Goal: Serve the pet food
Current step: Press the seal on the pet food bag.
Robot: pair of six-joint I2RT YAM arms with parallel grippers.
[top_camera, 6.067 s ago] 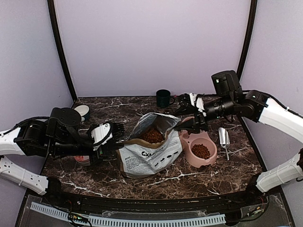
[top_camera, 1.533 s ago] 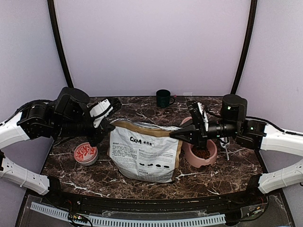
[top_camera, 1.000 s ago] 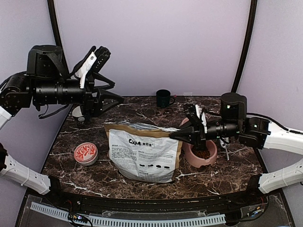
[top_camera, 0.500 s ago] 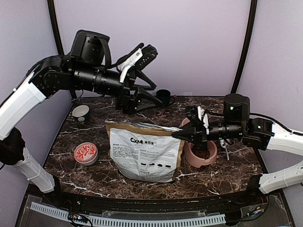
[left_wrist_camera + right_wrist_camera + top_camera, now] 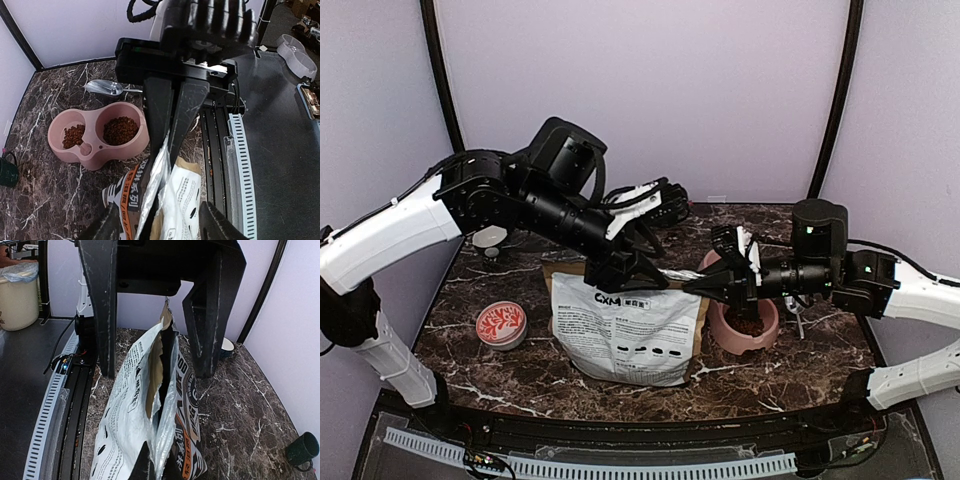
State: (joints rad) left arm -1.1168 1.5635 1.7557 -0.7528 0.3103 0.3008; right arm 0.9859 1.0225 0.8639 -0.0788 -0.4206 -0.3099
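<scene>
Pet food [image 5: 120, 131]: heaped in pink double bowl [image 5: 90, 156], beside right pincer [image 5: 692, 284].
Right pincer: clamped on paper bag [image 5: 625, 330] edge.
Left pincer [image 5: 162, 227]: spread open astride that edge.

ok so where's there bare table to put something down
Bare marble: the front right corner of the table past the pink bowl, the front strip between the bag and the near edge, and the left side between the white bowl and the red tin. Crowded: the bag's top edge, where the left gripper and right gripper meet beside the pink bowl.

Matt pet food [image 5: 120, 131]; perhaps foil-lined paper bag [image 5: 620, 335]
</scene>
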